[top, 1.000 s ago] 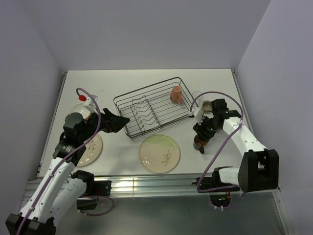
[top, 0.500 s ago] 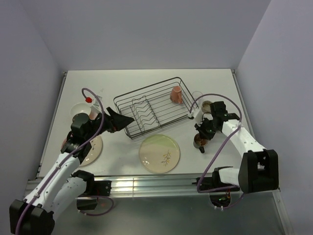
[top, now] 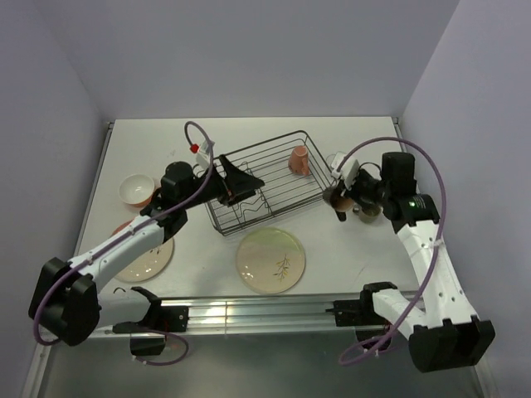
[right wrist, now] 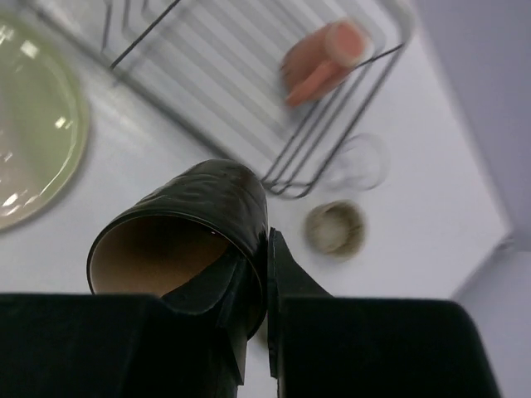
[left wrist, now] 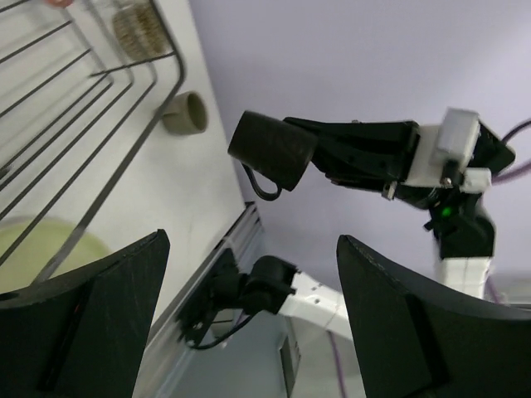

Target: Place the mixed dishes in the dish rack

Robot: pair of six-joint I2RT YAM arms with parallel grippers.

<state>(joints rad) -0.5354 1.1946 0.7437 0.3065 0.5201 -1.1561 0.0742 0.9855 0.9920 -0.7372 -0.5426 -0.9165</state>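
My right gripper (top: pixel 343 197) (right wrist: pixel 267 245) is shut on the rim of the brown mug (top: pixel 335 197) (right wrist: pixel 187 232), one finger inside and one outside, and holds it tilted in the air off the rack's right end. The black wire dish rack (top: pixel 264 195) (right wrist: pixel 207 79) (left wrist: pixel 91 99) holds the pink mug (top: pixel 299 159) (right wrist: pixel 319 56). The olive mug (top: pixel 365 213) (right wrist: pixel 334 228) (left wrist: pixel 184 114) and clear glass (top: pixel 335 162) (right wrist: pixel 357 162) stand right of the rack. My left gripper (top: pixel 246 182) (left wrist: pixel 249 240) is open and empty above the rack's left part, facing the brown mug (left wrist: pixel 270 149).
The green-tinted plate (top: pixel 270 259) (right wrist: pixel 33 133) lies in front of the rack. The pink-tinted plate (top: pixel 137 264) lies at the left, partly under my left arm. The orange bowl (top: pixel 136 190) sits behind it. Walls close in the table on three sides.
My left gripper has swung right from beside the rack to above it. My right gripper has lifted the brown mug off the table and carried it up toward the rack's right end.
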